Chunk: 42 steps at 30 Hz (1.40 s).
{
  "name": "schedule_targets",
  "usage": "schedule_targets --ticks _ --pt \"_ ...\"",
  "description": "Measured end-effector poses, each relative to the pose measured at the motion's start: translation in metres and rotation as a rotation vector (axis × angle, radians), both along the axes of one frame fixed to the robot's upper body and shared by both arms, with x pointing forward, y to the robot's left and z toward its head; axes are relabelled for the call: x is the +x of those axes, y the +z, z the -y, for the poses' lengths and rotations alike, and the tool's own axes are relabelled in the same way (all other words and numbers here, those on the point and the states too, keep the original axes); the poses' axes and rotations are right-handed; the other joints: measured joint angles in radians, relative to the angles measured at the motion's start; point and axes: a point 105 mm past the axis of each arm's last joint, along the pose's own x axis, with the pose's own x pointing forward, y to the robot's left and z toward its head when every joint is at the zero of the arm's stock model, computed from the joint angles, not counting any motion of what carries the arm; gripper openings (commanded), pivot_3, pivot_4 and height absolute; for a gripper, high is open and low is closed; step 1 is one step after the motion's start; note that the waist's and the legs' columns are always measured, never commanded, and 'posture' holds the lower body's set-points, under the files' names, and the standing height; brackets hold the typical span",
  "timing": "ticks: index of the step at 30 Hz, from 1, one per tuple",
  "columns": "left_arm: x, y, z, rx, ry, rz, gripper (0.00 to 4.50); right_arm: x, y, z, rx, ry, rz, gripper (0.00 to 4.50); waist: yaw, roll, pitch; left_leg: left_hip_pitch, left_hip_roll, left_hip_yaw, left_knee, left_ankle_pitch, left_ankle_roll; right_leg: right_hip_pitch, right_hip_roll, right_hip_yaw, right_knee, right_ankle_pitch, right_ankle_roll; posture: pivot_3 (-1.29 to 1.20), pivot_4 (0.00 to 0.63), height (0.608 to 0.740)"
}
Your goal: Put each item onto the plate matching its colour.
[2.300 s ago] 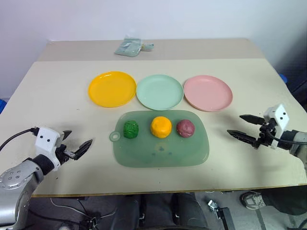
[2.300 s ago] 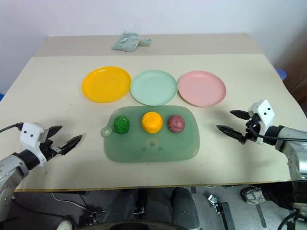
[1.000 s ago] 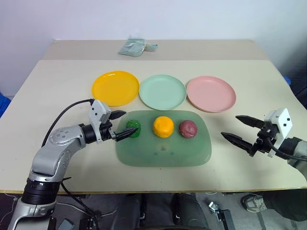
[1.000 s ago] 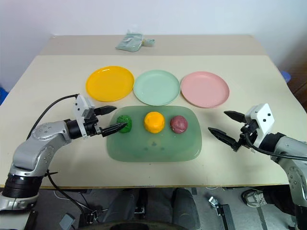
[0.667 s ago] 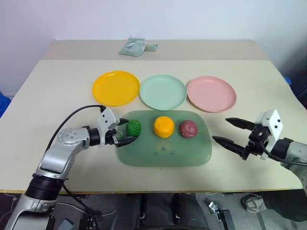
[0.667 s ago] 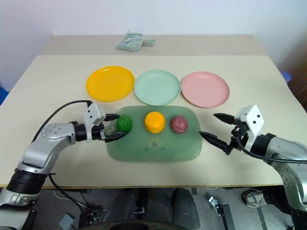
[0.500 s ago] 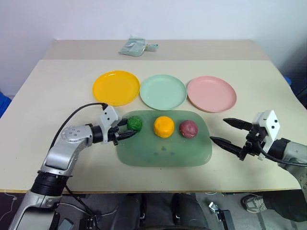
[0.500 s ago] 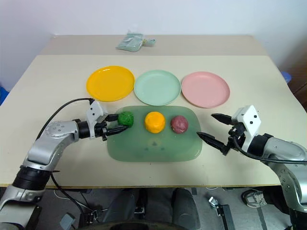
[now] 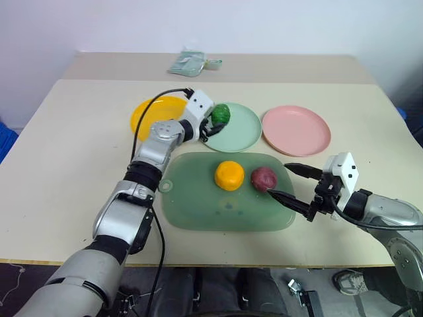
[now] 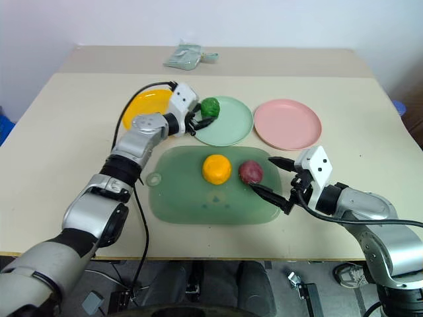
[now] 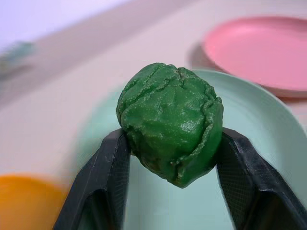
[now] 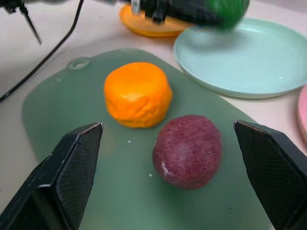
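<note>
Half a second ago our left gripper (image 9: 210, 123) was holding the green lump (image 9: 220, 113) at the tray's left edge; now we hold it over the near-left rim of the mint plate (image 9: 239, 132). Our right gripper (image 9: 295, 187) has closed in on the maroon lump (image 9: 264, 177), which has not moved, nor has the orange lump (image 9: 229, 176).

From the head views, the tray (image 9: 198, 210) lies near the table's front edge, with bare tabletop (image 9: 73, 158) wide on both sides. Yellow plate (image 9: 144, 112), mint plate and pink plate (image 9: 295, 130) form a row behind the tray, nearly rim to rim, the mint one almost meeting the tray's far edge. Our left arm crosses the yellow plate's right part. Our right gripper stands spread wide, one finger over the tray's right rim just beside the maroon lump, apart from it. Open table lies behind the plates up to a small packet (image 9: 188, 63) at the back.

From the left wrist view, both fingers (image 11: 108, 177) pinch the green lump (image 11: 171, 122) at its sides, above the mint plate (image 11: 268, 124), pink plate (image 11: 259, 52) beyond.

From the right wrist view, our fingers (image 12: 72, 167) stand far apart, with the maroon lump (image 12: 188, 150) between them, untouched, and the orange lump (image 12: 137, 94) just beside it on the tray (image 12: 62, 115).
</note>
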Motion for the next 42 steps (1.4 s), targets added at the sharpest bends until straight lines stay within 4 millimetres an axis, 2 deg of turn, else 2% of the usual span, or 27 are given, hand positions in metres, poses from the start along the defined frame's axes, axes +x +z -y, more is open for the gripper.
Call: schedule_targets --ticks 3,6,8,10,12,14,18,19,21,23,24,28,30,32,35,38,40,42 --pt "0.001 0.0 -0.002 -0.005 -0.005 0.01 4.44 -0.005 -0.005 0.0 0.0 -0.012 -0.016 4.5 0.005 0.0 0.0 0.0 0.0 0.0 0.001 0.001 -0.001 0.0 0.0 0.0 0.0 0.0 0.0 0.0 0.15 0.74" --pt "-0.004 0.01 -0.008 -0.071 -0.042 0.017 4.44 -0.01 -0.007 0.0 -0.002 -0.018 -0.022 4.5 0.006 0.0 0.0 0.0 0.0 0.0 0.002 0.001 -0.001 0.0 0.0 0.0 0.0 0.0 0.0 0.0 0.15 0.74" --pt "-0.021 0.024 -0.01 -0.157 -0.152 0.028 4.44 -0.011 -0.008 0.001 -0.001 -0.027 -0.024 4.5 0.004 0.0 0.0 0.0 0.001 -0.001 0.001 0.001 -0.001 -0.001 0.0 0.001 0.0 0.0 0.0 0.0 0.15 0.74" --pt "-0.052 0.027 -0.012 -0.192 -0.324 0.0 4.44 -0.01 -0.007 0.004 -0.001 -0.038 -0.018 4.5 -0.001 0.001 0.0 0.0 0.001 -0.001 0.001 0.001 -0.002 0.0 0.0 0.001 0.001 0.0 0.0 0.0 0.15 0.74" --pt "-0.082 0.019 -0.013 -0.164 -0.467 -0.068 4.44 -0.009 -0.006 0.005 0.0 -0.04 -0.01 4.5 -0.004 0.001 0.0 0.0 0.001 -0.001 0.001 0.001 -0.003 0.0 0.0 0.001 0.0 0.0 0.0 0.0 0.15 0.74" --pt "-0.1 0.011 -0.011 -0.105 -0.549 -0.12 4.44 -0.008 -0.005 0.005 0.001 -0.034 -0.006 4.5 0.004 0.001 0.0 0.001 0.001 -0.002 0.002 0.002 -0.003 0.001 0.0 0.001 0.001 0.0 0.0 0.0 0.15 0.74" --pt "-0.115 -0.011 -0.004 0.061 -0.61 -0.159 4.44 -0.004 0.0 0.005 0.004 -0.026 0.014 4.5 0.01 0.001 -0.001 0.003 0.0 -0.003 0.003 0.001 -0.003 0.004 0.0 0.001 0.0 0.0 0.0 0.0 0.15 0.74" --pt "-0.116 -0.017 -0.001 0.088 -0.611 -0.168 4.2 -0.003 0.002 0.004 0.005 -0.021 0.021 4.5 0.009 0.001 0.0 0.003 0.0 -0.003 0.003 0.001 -0.002 0.004 0.0 0.001 0.0 0.0 0.0 0.0 0.15 0.74" --pt "-0.115 -0.022 0.004 0.121 -0.598 -0.158 3.63 -0.002 0.003 0.003 0.005 -0.015 0.025 4.5 0.008 0.001 -0.001 0.003 0.0 -0.004 0.002 0.001 -0.002 0.004 0.0 0.001 0.0 -0.001 0.0 0.0 0.15 0.74" --pt "-0.113 -0.024 0.007 0.132 -0.578 -0.14 2.72 -0.003 0.002 0.002 0.006 -0.012 0.023 4.5 0.007 0.001 -0.001 0.003 0.0 -0.004 0.002 0.001 -0.002 0.004 0.0 0.001 0.0 -0.001 0.0 0.0 0.15 0.74" --pt "-0.112 -0.024 0.008 0.133 -0.566 -0.135 2.53 -0.003 0.002 0.002 0.008 -0.011 0.021 4.5 0.007 0.001 -0.001 0.003 0.0 -0.004 0.002 0.001 -0.002 0.004 0.0 0.001 0.0 0.0 0.0 0.0 0.15 0.74" --pt "-0.114 -0.025 0.003 0.108 -0.539 -0.137 2.49 -0.001 0.008 0.0 0.028 -0.01 0.037 4.5 0.006 0.001 -0.001 0.003 0.001 -0.004 0.002 0.001 -0.002 0.004 0.0 0.001 0.0 0.0 0.0 0.0 0.15 0.74" --pt "-0.111 -0.023 -0.005 0.093 -0.501 -0.134 2.49 0.001 0.013 0.0 0.037 -0.014 0.054 4.5 0.005 0.001 -0.001 0.003 0.001 -0.004 0.002 0.001 -0.002 0.003 0.0 0.001 0.0 0.0 0.0 0.0 0.15 0.74" --pt "-0.099 -0.016 -0.019 0.019 -0.4 -0.131 2.49 0.001 0.015 0.0 0.043 -0.019 0.059 4.5 0.005 0.001 -0.001 0.003 0.001 -0.004 0.002 0.001 -0.002 0.003 0.0 0.001 0.0 0.0 0.0 0.0 0.15 0.74" --pt "-0.068 0.011 -0.056 -0.133 -0.165 -0.071 2.49 0.001 0.014 0.0 0.043 -0.02 0.057 4.5 0.008 0.001 0.0 0.002 0.001 -0.004 0.003 0.001 -0.002 0.003 0.0 0.001 0.0 0.0 0.0 0.0 0.15 0.74" --pt "-0.035 0.032 -0.093 -0.191 0.092 -0.002 2.49 0.001 0.014 0.0 0.042 -0.02 0.056 4.5 0.01 0.001 -0.001 0.003 0.0 -0.004 0.003 0.001 -0.002 0.004 0.0 0.0 0.0 0.0 0.0 0.0 0.15 0.74" --pt "-0.011 0.033 -0.123 -0.205 0.309 -0.006 2.49 0.001 0.014 0.0 0.042 -0.018 0.057 4.5 0.007 0.001 -0.001 0.003 0.0 -0.004 0.003 0.001 -0.002 0.004 0.0 0.0 0.001 0.0 0.0 0.0 0.15 0.74" --pt "0.001 0.023 -0.145 -0.191 0.451 -0.028 2.49 0.003 0.015 -0.003 0.042 -0.007 0.059 4.5 0.006 0.001 -0.001 0.003 0.0 -0.004 0.002 0.001 -0.002 0.003 0.0 0.0 0.001 0.0 0.0 0.0 0.15 0.74"
